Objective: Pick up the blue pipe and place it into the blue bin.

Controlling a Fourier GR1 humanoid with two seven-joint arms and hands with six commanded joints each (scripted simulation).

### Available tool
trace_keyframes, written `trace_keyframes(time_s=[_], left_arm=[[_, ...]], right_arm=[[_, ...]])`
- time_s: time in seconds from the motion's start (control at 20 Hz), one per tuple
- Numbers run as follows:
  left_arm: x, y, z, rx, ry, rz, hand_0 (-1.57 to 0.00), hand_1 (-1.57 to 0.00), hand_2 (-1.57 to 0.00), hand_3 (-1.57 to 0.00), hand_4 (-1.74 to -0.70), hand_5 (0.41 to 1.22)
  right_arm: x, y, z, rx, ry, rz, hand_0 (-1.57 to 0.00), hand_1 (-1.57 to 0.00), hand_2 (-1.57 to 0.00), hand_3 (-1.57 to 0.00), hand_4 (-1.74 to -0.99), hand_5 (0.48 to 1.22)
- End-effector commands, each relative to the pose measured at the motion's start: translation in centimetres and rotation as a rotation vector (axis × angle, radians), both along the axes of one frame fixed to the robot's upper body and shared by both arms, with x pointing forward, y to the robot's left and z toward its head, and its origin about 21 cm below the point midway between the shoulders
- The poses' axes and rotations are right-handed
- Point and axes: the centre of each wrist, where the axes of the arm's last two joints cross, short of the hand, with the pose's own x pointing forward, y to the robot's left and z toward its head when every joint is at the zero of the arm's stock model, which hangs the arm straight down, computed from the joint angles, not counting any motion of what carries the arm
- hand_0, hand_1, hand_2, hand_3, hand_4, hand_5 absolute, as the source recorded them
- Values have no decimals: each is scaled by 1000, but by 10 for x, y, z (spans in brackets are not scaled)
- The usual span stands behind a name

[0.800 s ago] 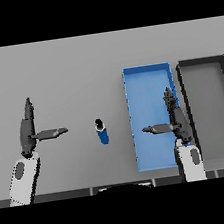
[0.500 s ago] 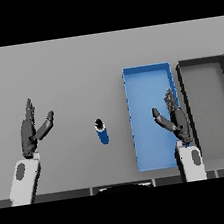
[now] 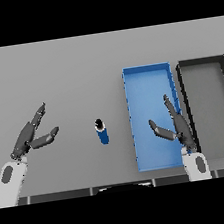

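A short blue pipe (image 3: pixel 102 131) with a dark end lies on the grey table, between my two hands. To its right stands the blue bin (image 3: pixel 147 81), long and shallow, with nothing in it. My right hand (image 3: pixel 177 126) hovers over the bin's near right part, fingers straight and thumb spread, holding nothing. My left hand (image 3: pixel 29 135) is at the left, well clear of the pipe, also open with fingers pointing up and right.
A dark grey bin (image 3: pixel 202 63) stands right beside the blue bin, on its right, reaching the table's right side.
The thumbs of both hands have swung from straight out sideways forward toward the fingers. The left hand has tilted to the right. The pipe has not moved.
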Motion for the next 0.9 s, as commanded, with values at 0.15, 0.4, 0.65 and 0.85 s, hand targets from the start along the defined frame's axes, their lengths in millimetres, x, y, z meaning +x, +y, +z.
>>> trace_keyframes(time_s=[0.15,0.4,0.65,0.85], left_arm=[[-16,-15,-4,-11,39,-178,1,1,1,1,-1102,554],[-28,-56,-10,-13,86,-313,1,1,1,1,-1170,490],[-30,-90,-27,8,70,-353,1,1,1,1,-1186,464],[-23,-109,-41,-17,116,-353,1,1,1,1,-1206,468]], right_arm=[[2,0,-1,4,-20,25,1,1,1,1,-1198,607],[-2,5,-2,2,-19,34,1,1,1,1,-1211,613],[-5,9,3,12,-16,22,1,1,1,1,-1223,620],[-7,9,1,6,-8,13,1,1,1,1,-1229,622]])
